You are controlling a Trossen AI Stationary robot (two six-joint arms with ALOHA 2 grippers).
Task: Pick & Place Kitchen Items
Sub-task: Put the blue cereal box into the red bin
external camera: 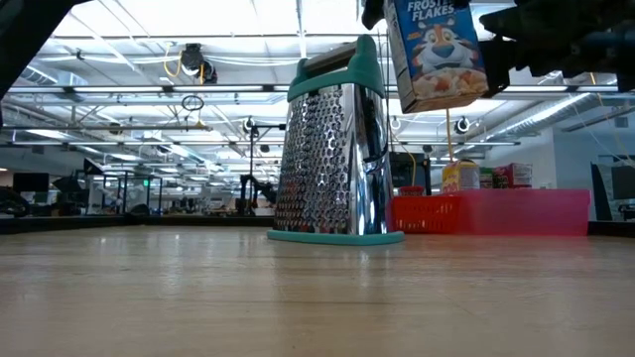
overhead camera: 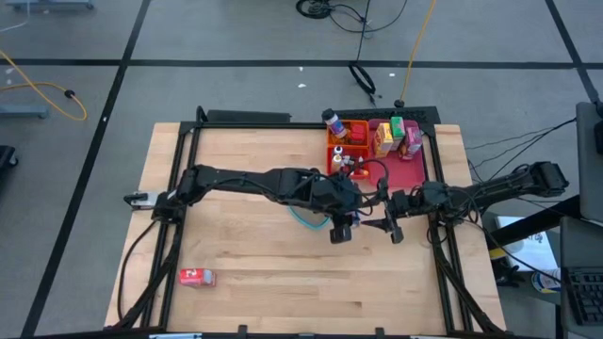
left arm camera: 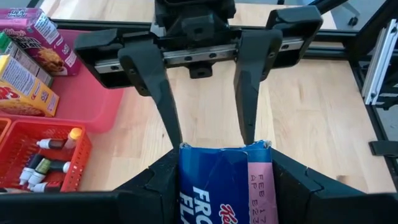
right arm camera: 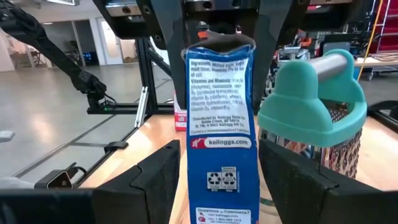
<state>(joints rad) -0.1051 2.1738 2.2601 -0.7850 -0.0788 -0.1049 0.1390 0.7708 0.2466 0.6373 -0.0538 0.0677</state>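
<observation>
Blue Frosted Flakes mini cereal box (external camera: 437,52) hangs upright in mid-air above table, well clear of surface, nr table centre-right; white side panel w/ small print and a kelloggs.com strip shows in right wrist view, top flap slightly crumpled. Small red box (overhead camera: 197,277) lies flat on table at front-left, well apart from rest. In pink tray: yellow box (overhead camera: 382,139), green-topped box (overhead camera: 398,126) and pink box (overhead camera: 413,141), standing close together. In orange basket: tiny spice bottles (left arm camera: 48,158) lying on their sides, w/ orange, green, dark caps. One jar w/ dark lid (overhead camera: 332,120) stands at basket's far-left corner.
</observation>
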